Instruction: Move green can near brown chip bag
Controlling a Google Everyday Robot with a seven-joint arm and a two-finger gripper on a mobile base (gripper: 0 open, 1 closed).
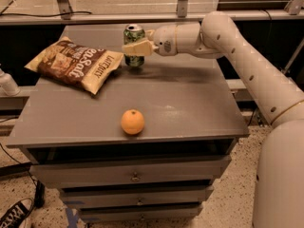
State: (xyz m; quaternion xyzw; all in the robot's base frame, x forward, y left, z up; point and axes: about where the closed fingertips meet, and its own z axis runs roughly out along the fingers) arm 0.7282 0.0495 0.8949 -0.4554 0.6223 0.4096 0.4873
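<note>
A: What's on the table (190, 103)?

B: It has a flat, matte grey top. A bag (73, 63) lies at the far left. It is crinkly and glossy, with a dark brown middle, white lettering and tan edges. An orange (132, 122), round and dimpled, sits alone near the front edge, well apart from the rest. Below the top are grey drawers (135, 177) with small knobs.

A: And the can (134, 44)?

B: It's a small green cylinder with a silver lid, standing upright at the far side, just right of the bag's right corner. I can't tell whether they touch, nor whether the can's base rests on the top.

A: Where's the gripper (130, 46)?

B: It's at the can and clamped on it. One of the tan, blunt fingers (138, 48) crosses the can's front at mid-height, and the other is hidden behind.

A: How does the arm (247, 65) lie?

B: It is smooth, white and tubular. It rises from the bulky body at the near right, slopes up toward the far side, bends at a rounded joint, then reaches level to the left over the table's far edge, with the wrist horizontal.
</note>
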